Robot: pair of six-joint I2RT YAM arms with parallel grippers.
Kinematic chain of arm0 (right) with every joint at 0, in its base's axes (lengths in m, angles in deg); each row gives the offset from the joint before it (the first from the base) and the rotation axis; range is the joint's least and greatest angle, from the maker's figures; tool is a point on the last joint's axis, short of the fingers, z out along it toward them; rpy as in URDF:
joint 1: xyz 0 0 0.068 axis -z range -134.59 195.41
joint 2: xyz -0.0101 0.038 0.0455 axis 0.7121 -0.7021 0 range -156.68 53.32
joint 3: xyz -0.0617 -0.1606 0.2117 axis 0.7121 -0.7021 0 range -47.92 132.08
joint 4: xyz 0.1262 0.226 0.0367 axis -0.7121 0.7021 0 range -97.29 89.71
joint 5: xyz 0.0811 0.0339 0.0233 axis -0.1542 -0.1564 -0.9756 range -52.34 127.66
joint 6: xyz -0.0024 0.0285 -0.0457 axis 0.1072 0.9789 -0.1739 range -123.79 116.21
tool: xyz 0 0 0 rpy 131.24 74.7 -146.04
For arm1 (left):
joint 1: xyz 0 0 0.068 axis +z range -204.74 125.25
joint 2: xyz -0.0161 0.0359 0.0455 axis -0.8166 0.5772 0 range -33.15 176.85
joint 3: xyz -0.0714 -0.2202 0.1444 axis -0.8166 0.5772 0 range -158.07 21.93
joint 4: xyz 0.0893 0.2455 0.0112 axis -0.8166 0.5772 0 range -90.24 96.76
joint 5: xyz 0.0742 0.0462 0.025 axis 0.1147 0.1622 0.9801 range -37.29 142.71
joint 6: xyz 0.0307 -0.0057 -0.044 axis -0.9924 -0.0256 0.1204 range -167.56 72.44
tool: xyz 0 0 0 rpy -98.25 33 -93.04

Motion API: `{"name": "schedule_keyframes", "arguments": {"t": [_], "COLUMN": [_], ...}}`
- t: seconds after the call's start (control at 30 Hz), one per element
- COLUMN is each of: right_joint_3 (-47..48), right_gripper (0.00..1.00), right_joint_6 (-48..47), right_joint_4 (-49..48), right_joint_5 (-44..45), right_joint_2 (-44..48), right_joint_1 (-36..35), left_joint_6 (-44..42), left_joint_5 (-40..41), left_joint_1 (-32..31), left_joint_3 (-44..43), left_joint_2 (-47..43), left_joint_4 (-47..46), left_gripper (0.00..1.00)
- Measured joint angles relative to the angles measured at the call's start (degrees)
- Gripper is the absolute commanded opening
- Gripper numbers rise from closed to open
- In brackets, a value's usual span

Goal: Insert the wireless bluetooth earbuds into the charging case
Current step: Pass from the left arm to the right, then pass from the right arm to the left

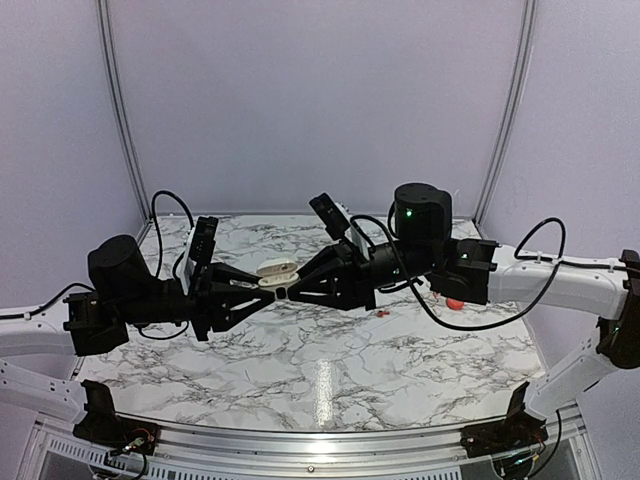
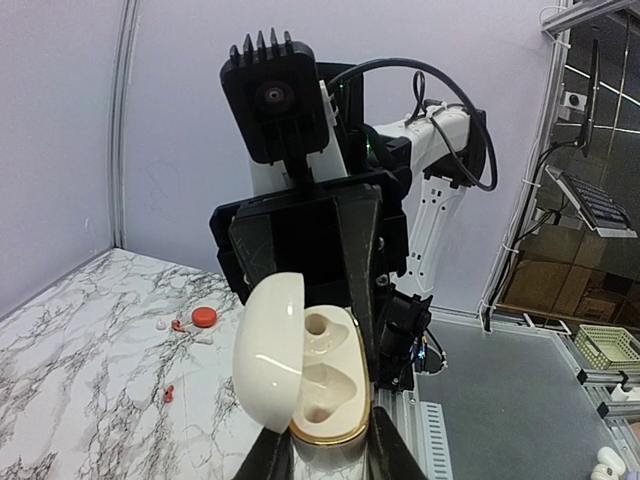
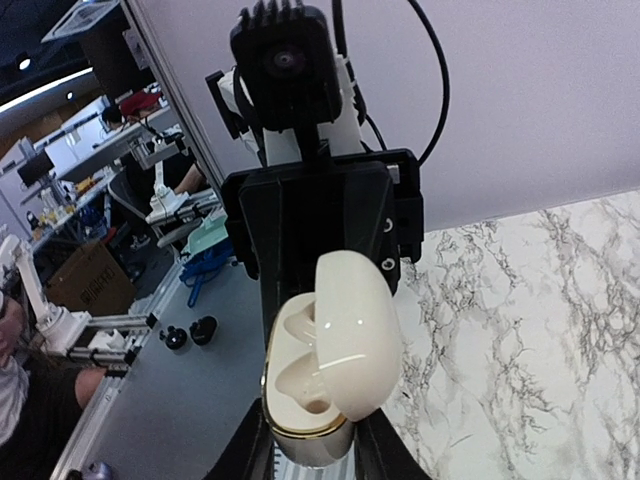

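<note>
You are clamping the charging case (image 2: 320,385) between both the left gripper (image 2: 330,460) and the right gripper (image 3: 315,455), probably steadying its open, empty sockets. The earbuds (image 2: 168,392) are lying well below the fingers on the table (image 1: 320,350).

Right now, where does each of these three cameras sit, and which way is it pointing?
Top external: above and behind, looking down at the marble table; shows the left arm and right arm meeting mid-table.
Left wrist: on the left arm, facing the right arm; its own fingers frame the bottom.
Right wrist: on the right arm, facing the left arm; its own fingers likewise.
Shared: both wrist views see the open charging case from opposite sides.
</note>
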Motion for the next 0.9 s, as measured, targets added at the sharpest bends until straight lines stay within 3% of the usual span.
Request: {"name": "schedule_keyframes", "arguments": {"t": [0.07, 0.2, 0.27, 0.6, 0.9], "right_joint_3": [-0.2, -0.3, -0.9, -4.9, -5.0], "right_gripper": [0.15, 0.11, 0.11, 0.09, 0.09], "right_joint_6": [-0.1, -0.3, 0.3, 6.3, 8.6], "right_joint_4": [-0.2, -0.8, -1.6, -12.7, -19.3], "right_joint_5": [0.0, 0.1, -0.1, 0.2, 1.1], "right_joint_2": [0.0, 0.0, 0.0, 0.1, 0.1], "right_joint_1": [0.1, 0.2, 0.3, 1.2, 0.9], "left_joint_6": [0.3, 0.9, 0.8, 2.0, 5.2], "left_joint_5": [0.1, 0.4, 0.8, 2.2, 2.7], "left_joint_1": [0.0, 0.0, 0.0, 0.1, 0.1], "left_joint_3": [0.0, 0.0, 0.0, 0.7, 1.7], "left_joint_2": [0.0, 0.0, 0.0, -0.1, 0.5], "left_joint_4": [0.1, 0.1, 0.2, -2.4, -9.5], "left_gripper": [0.11, 0.41, 0.46, 0.51, 0.49]}}
